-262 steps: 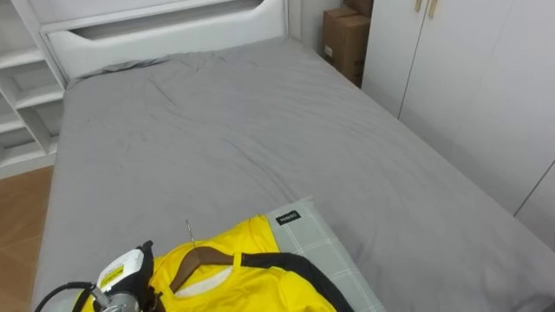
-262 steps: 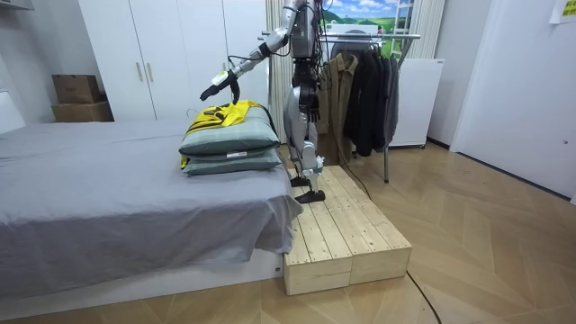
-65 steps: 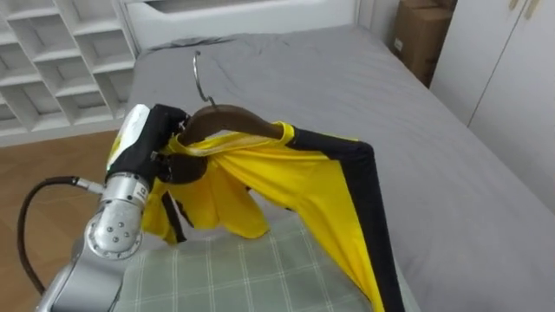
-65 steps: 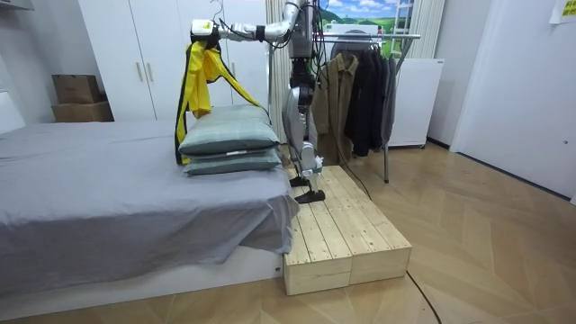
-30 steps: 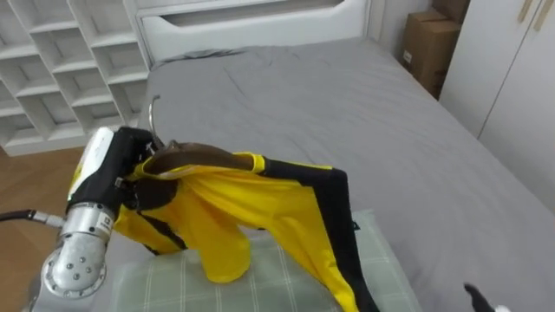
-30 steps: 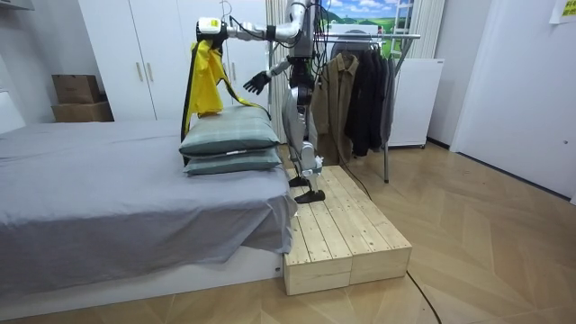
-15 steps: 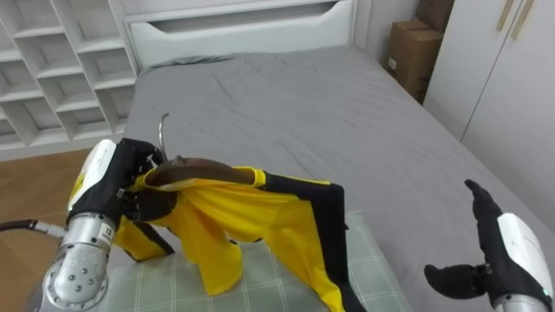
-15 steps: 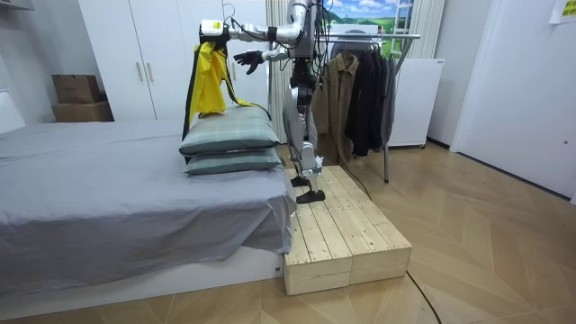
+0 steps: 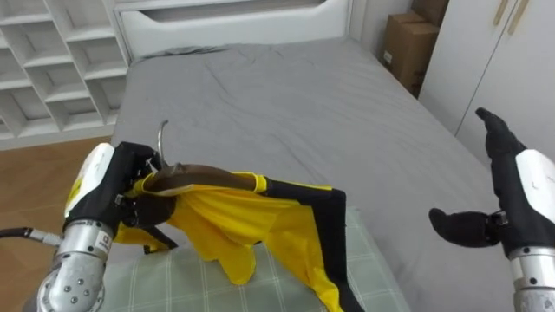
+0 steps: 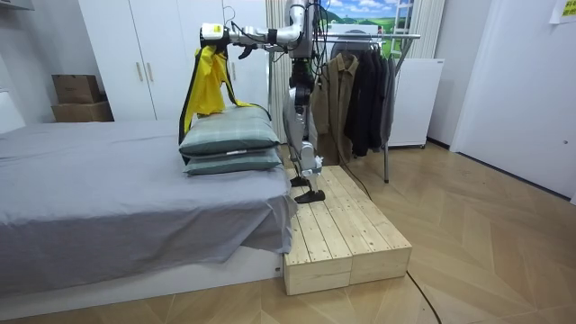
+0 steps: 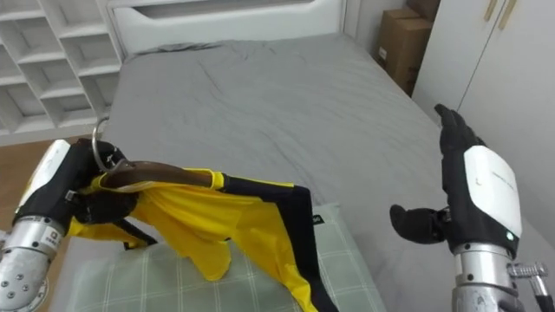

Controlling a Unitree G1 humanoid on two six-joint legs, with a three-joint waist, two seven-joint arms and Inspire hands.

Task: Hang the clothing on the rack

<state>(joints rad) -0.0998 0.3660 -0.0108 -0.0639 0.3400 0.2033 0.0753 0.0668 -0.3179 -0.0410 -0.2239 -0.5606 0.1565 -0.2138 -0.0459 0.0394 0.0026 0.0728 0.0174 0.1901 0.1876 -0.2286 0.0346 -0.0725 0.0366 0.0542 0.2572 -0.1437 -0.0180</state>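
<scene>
Holding hanger (image 9: 201,176), apparently: left hand (image 9: 106,185).

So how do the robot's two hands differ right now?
The left hand is shut round one end of the wooden hanger, which carries the yellow garment. The right hand is open and holds nothing. The left hand is above the checked pillow, while the right hand is out over the grey bed. Both are raised in front of the robot, with white backs and dark fingers.
</scene>
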